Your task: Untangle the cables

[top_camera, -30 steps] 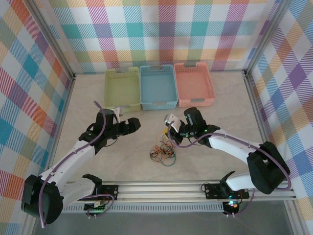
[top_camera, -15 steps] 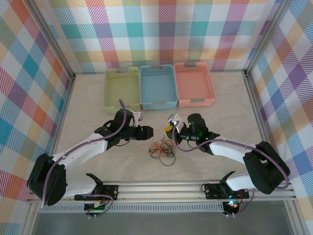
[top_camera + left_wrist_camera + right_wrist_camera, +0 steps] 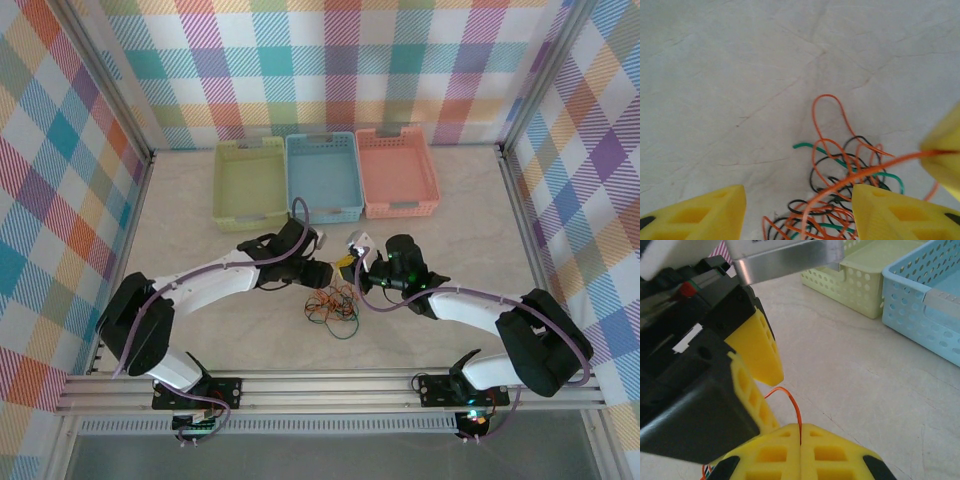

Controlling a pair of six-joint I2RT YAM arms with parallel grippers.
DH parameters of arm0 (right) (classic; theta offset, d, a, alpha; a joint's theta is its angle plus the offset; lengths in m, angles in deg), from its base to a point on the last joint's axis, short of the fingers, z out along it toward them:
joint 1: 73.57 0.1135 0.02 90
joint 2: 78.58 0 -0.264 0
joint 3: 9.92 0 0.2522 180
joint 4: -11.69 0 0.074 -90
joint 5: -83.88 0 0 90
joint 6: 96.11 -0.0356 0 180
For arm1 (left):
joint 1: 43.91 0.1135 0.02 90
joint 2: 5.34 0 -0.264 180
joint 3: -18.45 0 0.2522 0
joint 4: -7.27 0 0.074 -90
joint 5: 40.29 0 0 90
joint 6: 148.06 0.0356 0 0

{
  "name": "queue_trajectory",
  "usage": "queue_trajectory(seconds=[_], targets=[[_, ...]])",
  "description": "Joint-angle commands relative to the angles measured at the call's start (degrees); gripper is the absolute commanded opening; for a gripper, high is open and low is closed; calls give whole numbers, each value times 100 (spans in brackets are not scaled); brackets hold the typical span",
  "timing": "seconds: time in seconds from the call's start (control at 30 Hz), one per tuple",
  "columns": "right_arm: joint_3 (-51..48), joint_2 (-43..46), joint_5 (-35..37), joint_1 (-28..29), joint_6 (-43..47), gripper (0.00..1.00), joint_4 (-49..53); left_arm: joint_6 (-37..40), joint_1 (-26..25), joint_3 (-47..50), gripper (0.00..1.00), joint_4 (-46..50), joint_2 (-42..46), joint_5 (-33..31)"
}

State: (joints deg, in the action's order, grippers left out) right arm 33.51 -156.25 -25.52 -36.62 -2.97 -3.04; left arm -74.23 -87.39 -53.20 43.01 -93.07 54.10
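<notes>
The cables (image 3: 330, 305) lie in a small tangle of thin orange, green and black loops on the table's middle. In the left wrist view the tangle (image 3: 840, 175) sits just ahead of my left gripper (image 3: 799, 200), which is open, its yellow fingers (image 3: 705, 215) standing either side of a raised orange strand (image 3: 860, 175). That strand runs to my right gripper (image 3: 800, 427), shut on its end (image 3: 796, 412). In the top view the left gripper (image 3: 322, 273) and right gripper (image 3: 347, 265) nearly meet above the tangle's far edge.
Three baskets stand in a row at the back: green (image 3: 250, 183), blue (image 3: 323, 177) and pink (image 3: 397, 172). The right wrist view has the green basket (image 3: 860, 275) and blue basket (image 3: 925, 295) behind the left gripper's fingers (image 3: 760, 350).
My left arm has swung right from the table's left side to the tangle, and its jaws have narrowed. The right gripper has stayed shut on the orange cable, shifting only slightly.
</notes>
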Motion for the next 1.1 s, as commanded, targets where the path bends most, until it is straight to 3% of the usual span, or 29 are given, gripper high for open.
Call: queue_trajectory(seconds=[0.0,0.13,0.43,0.73,1.0,1.07], targets=[[-72,63,-24,25,-117,0,-279,-106,-64,-355,57,263,-78,-362],[-133,123,15,34,-129,0,-345,-139,-57,-770,54,652,-447,-656],[-191,173,37,37,-145,0,-439,-411,-23,-1046,44,625,-854,-483],[-224,199,117,33,-168,0,-486,-470,-35,-772,48,431,-566,344],[-223,188,130,38,-208,0,-504,-694,-54,-86,50,548,358,294],[-220,182,99,40,-213,0,-506,-615,-70,-65,55,523,370,359]])
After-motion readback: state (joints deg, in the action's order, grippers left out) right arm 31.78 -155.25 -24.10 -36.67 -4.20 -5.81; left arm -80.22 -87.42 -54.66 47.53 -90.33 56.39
